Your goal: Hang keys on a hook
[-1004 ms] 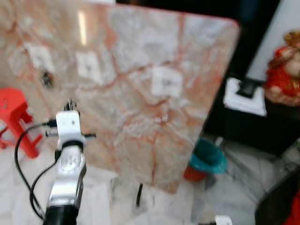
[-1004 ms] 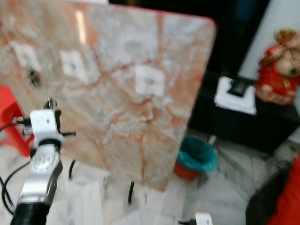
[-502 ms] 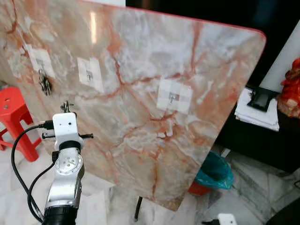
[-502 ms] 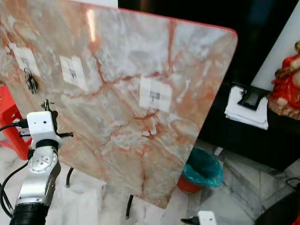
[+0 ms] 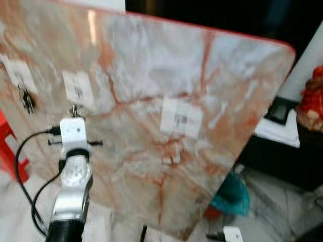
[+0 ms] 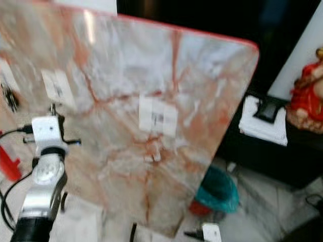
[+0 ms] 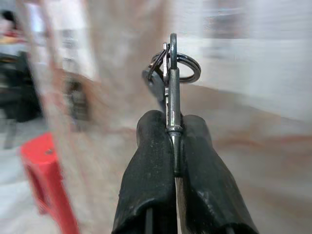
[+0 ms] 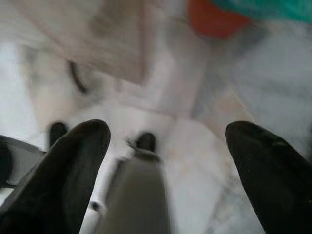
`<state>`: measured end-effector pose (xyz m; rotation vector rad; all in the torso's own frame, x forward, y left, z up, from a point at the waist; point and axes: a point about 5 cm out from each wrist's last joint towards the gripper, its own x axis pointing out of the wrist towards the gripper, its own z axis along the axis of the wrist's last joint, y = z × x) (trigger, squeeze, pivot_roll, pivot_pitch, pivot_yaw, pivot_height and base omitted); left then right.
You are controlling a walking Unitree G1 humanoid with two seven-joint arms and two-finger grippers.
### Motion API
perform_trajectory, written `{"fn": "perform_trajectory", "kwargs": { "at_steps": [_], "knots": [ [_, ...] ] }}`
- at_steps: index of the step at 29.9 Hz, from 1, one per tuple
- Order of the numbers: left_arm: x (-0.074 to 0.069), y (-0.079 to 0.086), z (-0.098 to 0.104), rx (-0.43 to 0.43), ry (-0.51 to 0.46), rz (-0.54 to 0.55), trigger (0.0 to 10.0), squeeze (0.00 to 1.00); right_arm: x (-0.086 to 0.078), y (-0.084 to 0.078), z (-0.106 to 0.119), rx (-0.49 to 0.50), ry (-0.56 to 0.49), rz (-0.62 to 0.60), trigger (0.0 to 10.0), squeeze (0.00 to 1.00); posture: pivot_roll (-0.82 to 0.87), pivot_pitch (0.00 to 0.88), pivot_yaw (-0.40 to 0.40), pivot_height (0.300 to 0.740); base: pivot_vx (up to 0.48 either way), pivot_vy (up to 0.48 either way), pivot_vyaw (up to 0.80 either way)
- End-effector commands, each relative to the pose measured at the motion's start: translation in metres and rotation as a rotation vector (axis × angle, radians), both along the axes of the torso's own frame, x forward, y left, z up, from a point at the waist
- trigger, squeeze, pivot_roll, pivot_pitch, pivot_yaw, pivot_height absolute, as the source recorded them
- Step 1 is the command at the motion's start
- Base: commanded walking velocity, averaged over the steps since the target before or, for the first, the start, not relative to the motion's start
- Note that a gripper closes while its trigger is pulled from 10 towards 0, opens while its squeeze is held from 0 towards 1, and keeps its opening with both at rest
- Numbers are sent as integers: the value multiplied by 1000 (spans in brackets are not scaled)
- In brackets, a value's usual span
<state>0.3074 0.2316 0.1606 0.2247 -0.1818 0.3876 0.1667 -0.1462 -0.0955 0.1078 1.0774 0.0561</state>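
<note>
Keys (image 7: 171, 73) pinched in left gripper (image 7: 174, 141) before marble board (image 5: 151, 116).

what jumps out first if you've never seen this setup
A big pink-veined marble board leans upright, with white hook patches stuck across it. The left hand is raised before it, pinching a key ring between its fingers. A teal bin sits on the floor beside the board's right edge.
</note>
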Motion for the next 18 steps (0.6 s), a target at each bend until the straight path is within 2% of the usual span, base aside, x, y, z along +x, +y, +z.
{"fn": "perform_trajectory", "kwargs": {
  "at_steps": [1,12,18],
  "knots": [
    [0,-3,7,21,-41,0,10000,0,1,-2,0,-15,4,-1,10000,0,164,0,-108,740,0,0,0],
    [-3,-3,11,47,-54,23,10000,0,11,11,4,-15,-5,-6,10000,0,166,0,-108,740,0,0,0],
    [-2,0,14,66,-66,40,10000,0,14,31,6,0,-8,2,10000,0,165,0,-107,740,0,0,0]
  ]
}}
